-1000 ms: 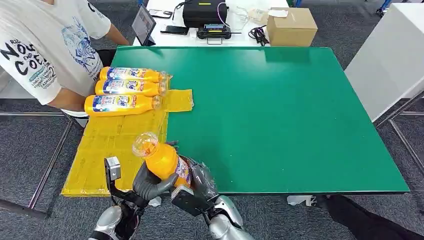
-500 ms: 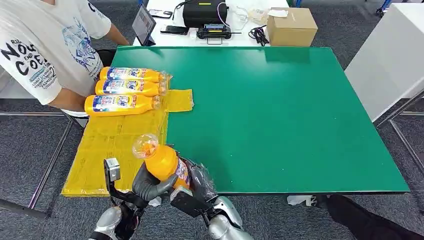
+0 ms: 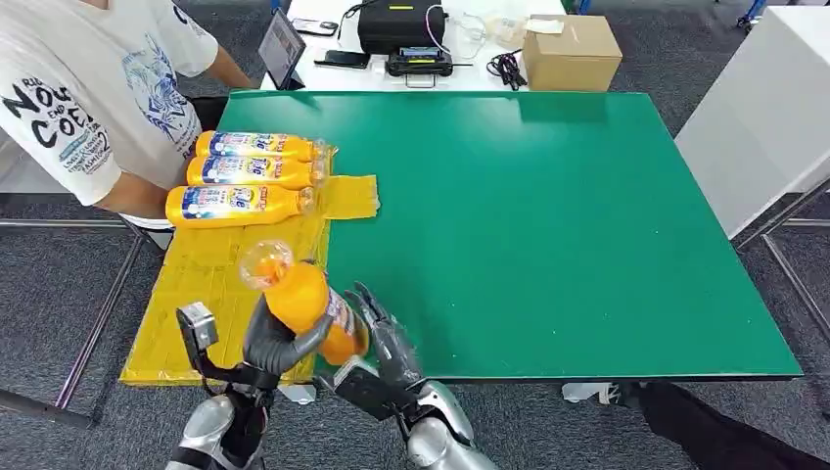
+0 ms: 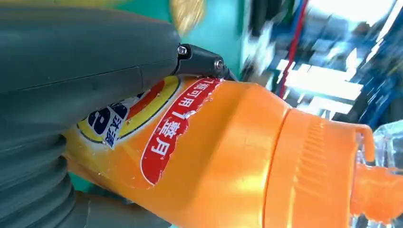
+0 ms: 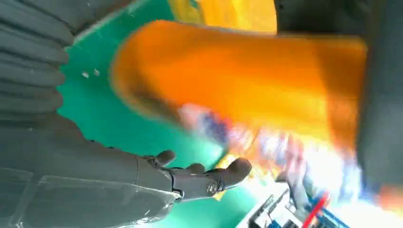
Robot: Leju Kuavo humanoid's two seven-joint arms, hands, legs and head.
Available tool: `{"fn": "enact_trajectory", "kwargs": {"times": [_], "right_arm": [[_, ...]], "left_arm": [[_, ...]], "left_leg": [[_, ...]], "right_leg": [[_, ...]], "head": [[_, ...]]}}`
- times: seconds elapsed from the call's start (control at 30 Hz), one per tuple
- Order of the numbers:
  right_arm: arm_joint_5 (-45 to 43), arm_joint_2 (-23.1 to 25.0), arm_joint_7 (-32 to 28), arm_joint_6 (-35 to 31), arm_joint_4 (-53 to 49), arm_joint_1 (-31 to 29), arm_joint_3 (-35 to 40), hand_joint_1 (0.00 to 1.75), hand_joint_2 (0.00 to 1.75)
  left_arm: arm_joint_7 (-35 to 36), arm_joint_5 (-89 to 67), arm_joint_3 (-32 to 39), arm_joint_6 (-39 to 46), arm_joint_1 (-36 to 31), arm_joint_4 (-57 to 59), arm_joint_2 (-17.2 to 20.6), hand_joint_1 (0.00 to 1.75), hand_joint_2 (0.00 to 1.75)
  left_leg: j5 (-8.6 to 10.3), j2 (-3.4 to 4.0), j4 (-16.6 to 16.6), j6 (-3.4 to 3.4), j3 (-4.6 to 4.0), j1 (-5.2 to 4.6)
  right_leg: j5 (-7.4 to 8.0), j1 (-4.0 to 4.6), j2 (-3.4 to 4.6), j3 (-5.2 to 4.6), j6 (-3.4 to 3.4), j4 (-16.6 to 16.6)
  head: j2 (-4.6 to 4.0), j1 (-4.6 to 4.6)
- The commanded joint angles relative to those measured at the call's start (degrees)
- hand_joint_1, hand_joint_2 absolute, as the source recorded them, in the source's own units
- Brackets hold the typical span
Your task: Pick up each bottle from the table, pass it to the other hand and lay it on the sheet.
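grey carpet floor (image 3: 607, 431); white desk (image 3: 470, 73) beyond; cardboard box (image 3: 571, 51) on it

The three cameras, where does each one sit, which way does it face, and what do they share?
Head view: high on the body, facing forward and down at the green table, yellow sheet and three lying bottles; both arms enter from below, left hand gripping the held bottle, right hand beside it with fingers spread.
Left wrist view: behind the left hand, close on the held bottle.
Right wrist view: behind the right hand, facing the blurred held bottle.
Shared: all three show the held bottle.
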Motion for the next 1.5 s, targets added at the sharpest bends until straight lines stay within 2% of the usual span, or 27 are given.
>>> {"fn": "enact_trajectory", "kwargs": {"times": [0.03,0.17,0.23,0.27,0.37,0.4,0.43,0.47,0.63,0.73,0.77,0.87,0.97,1.17,1.4,1.5], "right_arm": [[0.6,-5.9,0.3,1.4,-23.9,4.6,1.2,0.00,0.00],[-0.9,-6.7,0.1,3.3,-27.9,6.1,1.9,0.00,0.00],[-3.7,-6.4,-0.7,4.6,-29.7,6.7,1.7,0.00,0.00],[-5.3,-6.1,-1.4,4.1,-31.5,7.3,0.8,0.00,0.00],[-6.4,-5.8,-1.2,3.2,-34.0,7.8,-0.5,0.00,0.00],[-7.7,-5.4,-2.0,2.0,-35.3,8.2,-1.8,0.00,0.00],[-8.0,-5.4,-2.1,1.7,-36.0,8.3,-2.4,0.00,0.00],[-9.1,-4.9,-2.9,0.4,-37.1,8.5,-3.7,0.00,0.00],[-9.8,-4.9,-2.6,0.6,-37.2,8.1,-4.2,0.00,0.00],[-10.0,-4.7,-2.7,0.4,-36.3,7.5,-4.0,0.00,0.00],[-10.0,-4.7,-2.7,0.3,-36.0,7.2,-3.8,0.00,1.75],[-10.0,-4.7,-2.9,0.4,-35.8,6.2,-2.8,0.00,1.75],[-10.0,-4.7,-2.4,0.6,-35.3,6.1,-2.3,0.00,1.75],[-10.4,-4.8,-2.2,2.1,-34.5,6.2,-2.0,0.00,1.75],[-10.5,-4.9,-2.4,2.2,-34.3,6.3,-2.1,0.00,1.75],[-10.6,-4.8,-2.5,2.4,-34.4,6.2,-2.1,0.00,1.75]], "left_arm": [[-2.0,-2.1,13.7,4.2,-8.8,2.9,0.6,1.75,1.75],[-2.6,-3.2,14.1,4.7,-9.2,3.4,-0.1,1.75,1.75],[-5.0,-6.6,14.6,9.2,-10.5,3.9,-0.3,1.75,1.75],[-7.9,-12.8,14.2,15.2,-11.2,3.8,0.2,1.75,1.75],[-8.2,-17.7,14.5,18.6,-11.9,3.3,0.6,1.75,1.75],[-9.1,-25.5,13.6,24.4,-12.6,4.1,1.4,1.75,1.75],[-8.9,-27.3,13.7,25.4,-12.9,4.7,1.6,1.75,1.75],[-8.1,-38.1,11.4,30.9,-13.9,7.0,3.3,1.75,1.75],[-7.8,-41.9,12.0,32.4,-15.4,10.3,3.5,1.75,1.75],[-3.6,-56.5,9.9,38.1,-18.0,17.4,5.2,1.75,1.75],[-1.3,-63.8,8.3,41.2,-19.9,21.8,6.5,1.75,1.75],[3.8,-75.7,6.6,42.2,-25.6,35.6,7.9,1.75,1.75],[5.0,-78.0,6.9,40.6,-27.5,41.3,7.9,1.75,1.75],[8.4,-85.0,4.3,39.7,-28.0,46.0,8.9,1.75,1.75],[8.2,-85.0,4.5,40.0,-27.9,46.3,9.0,1.75,1.75],[9.1,-86.8,3.6,39.4,-28.2,47.0,9.2,1.75,1.75]], "left_leg": [[-0.06,-0.02,0.1,-0.11,0.09,0.12],[-0.07,-0.07,0.0,-0.08,0.15,0.10],[-0.03,-0.01,0.0,-0.05,0.12,0.05],[-0.13,-0.01,0.1,-0.09,0.22,0.11],[-0.10,-0.09,0.1,-0.11,0.15,0.11],[-0.04,-0.05,0.1,-0.09,0.08,0.08],[-0.03,-0.03,0.0,-0.08,0.07,0.06],[-0.07,-0.07,0.1,-0.12,0.15,0.09],[-0.05,-0.03,0.0,-0.12,0.25,0.08],[-0.05,0.05,0.0,-0.12,0.27,0.09],[0.00,0.07,-0.1,-0.08,0.18,0.03],[0.02,0.01,-0.1,-0.09,0.23,0.03],[0.01,0.10,0.0,-0.09,0.21,0.03],[-0.04,0.21,0.0,-0.09,0.20,0.05],[-0.15,0.25,0.1,-0.17,0.35,0.17],[-0.03,0.21,0.0,-0.09,0.14,0.06]], "right_leg": [[-0.06,0.13,-0.06,0.14,-0.14,0.0],[-0.09,0.11,-0.11,0.22,-0.11,0.0],[-0.04,0.05,-0.04,0.15,-0.07,0.0],[-0.13,0.11,-0.07,0.28,-0.12,0.0],[-0.14,0.11,-0.16,0.25,-0.14,0.0],[-0.07,0.08,-0.10,0.14,-0.11,0.0],[-0.05,0.06,-0.07,0.11,-0.10,0.0],[-0.11,0.09,-0.12,0.22,-0.15,0.0],[-0.07,0.09,-0.07,0.28,-0.15,0.0],[-0.05,0.10,-0.05,0.28,-0.15,0.0],[-0.02,0.04,-0.06,0.17,-0.10,0.0],[-0.04,0.04,-0.11,0.24,-0.12,0.0],[-0.01,0.04,-0.01,0.20,-0.11,0.0],[-0.03,0.05,0.05,0.18,-0.10,0.0],[-0.10,0.18,0.09,0.38,-0.20,0.0],[-0.01,0.06,0.07,0.13,-0.10,0.0]], "head": [[0.00,0.00],[0.00,0.02],[0.00,0.00],[0.00,0.00],[0.00,0.00],[0.00,0.02],[0.00,0.00],[0.00,0.00],[0.00,0.00],[0.00,0.00],[0.00,0.00],[0.00,0.00],[0.00,-0.02],[0.00,0.00],[0.00,0.02],[0.00,0.02]]}}
